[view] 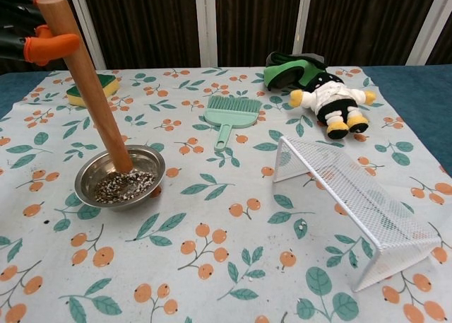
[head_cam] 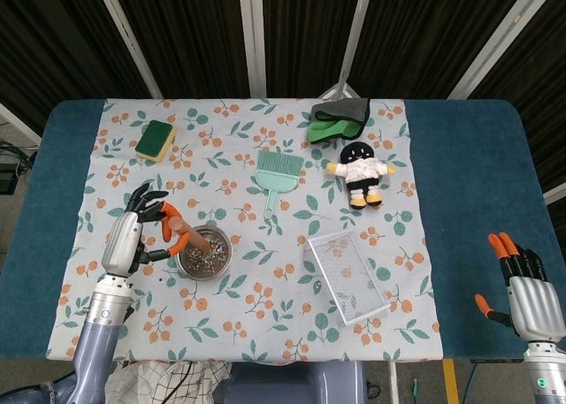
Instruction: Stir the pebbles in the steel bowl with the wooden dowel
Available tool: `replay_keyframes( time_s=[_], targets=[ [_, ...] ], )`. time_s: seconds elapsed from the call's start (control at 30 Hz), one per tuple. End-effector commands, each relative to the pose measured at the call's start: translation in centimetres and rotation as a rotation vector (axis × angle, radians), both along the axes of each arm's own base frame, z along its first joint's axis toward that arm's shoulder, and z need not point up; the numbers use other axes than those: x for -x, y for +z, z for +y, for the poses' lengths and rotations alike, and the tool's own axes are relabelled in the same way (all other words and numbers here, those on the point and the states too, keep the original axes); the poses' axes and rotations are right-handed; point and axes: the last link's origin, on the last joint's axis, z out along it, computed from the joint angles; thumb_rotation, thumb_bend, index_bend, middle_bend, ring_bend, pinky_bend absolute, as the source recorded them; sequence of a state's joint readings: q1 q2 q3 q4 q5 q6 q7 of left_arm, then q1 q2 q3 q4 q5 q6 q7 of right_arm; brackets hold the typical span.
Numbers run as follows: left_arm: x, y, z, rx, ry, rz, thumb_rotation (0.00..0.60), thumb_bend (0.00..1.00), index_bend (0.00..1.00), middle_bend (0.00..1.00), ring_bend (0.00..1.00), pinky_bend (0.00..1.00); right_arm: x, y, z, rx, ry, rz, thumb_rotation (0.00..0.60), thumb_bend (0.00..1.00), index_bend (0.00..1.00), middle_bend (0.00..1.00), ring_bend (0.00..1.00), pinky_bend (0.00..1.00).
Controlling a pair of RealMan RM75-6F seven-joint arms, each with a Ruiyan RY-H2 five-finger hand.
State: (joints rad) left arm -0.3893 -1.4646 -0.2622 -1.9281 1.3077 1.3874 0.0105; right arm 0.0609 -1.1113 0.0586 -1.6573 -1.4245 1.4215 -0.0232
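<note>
A steel bowl with grey pebbles sits on the floral cloth at the near left. A wooden dowel stands tilted in it, its lower end raised over the bowl's middle. My left hand pinches the dowel's top between orange-tipped fingers, just left of the bowl. My right hand hovers open over the blue table at the far right, holding nothing.
A white wire rack lies to the right of the bowl. A green dustpan brush, a plush doll, a green cloth and a yellow-green sponge lie farther back.
</note>
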Motion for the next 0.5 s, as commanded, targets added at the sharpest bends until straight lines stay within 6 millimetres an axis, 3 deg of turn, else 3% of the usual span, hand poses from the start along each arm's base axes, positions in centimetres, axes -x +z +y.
replay_keyframes(
  time_s=[0.03, 0.27, 0.5],
  targets=[
    [-0.2, 0.5, 0.1, -0.016, -0.006, 0.001, 0.600, 0.77, 0.66, 0.74, 0.21, 0.02, 0.0, 0.0, 0.0, 0.000, -0.001, -0.001, 0.600, 0.31, 0.00, 0.00, 0.00, 0.00],
    [0.0, 2.8, 1.0, -0.076, -0.015, 0.053, 0.600, 0.77, 0.66, 0.74, 0.21, 0.02, 0.0, 0.1, -0.1, 0.001, -0.001, 0.000, 0.600, 0.31, 0.00, 0.00, 0.00, 0.00],
    [3.5, 5.2, 1.8, -0.139, 0.029, 0.205, 0.600, 0.77, 0.66, 0.74, 0.22, 0.02, 0.0, 0.1, -0.1, 0.000, -0.003, 0.002, 0.600, 0.31, 0.00, 0.00, 0.00, 0.00]
  ],
)
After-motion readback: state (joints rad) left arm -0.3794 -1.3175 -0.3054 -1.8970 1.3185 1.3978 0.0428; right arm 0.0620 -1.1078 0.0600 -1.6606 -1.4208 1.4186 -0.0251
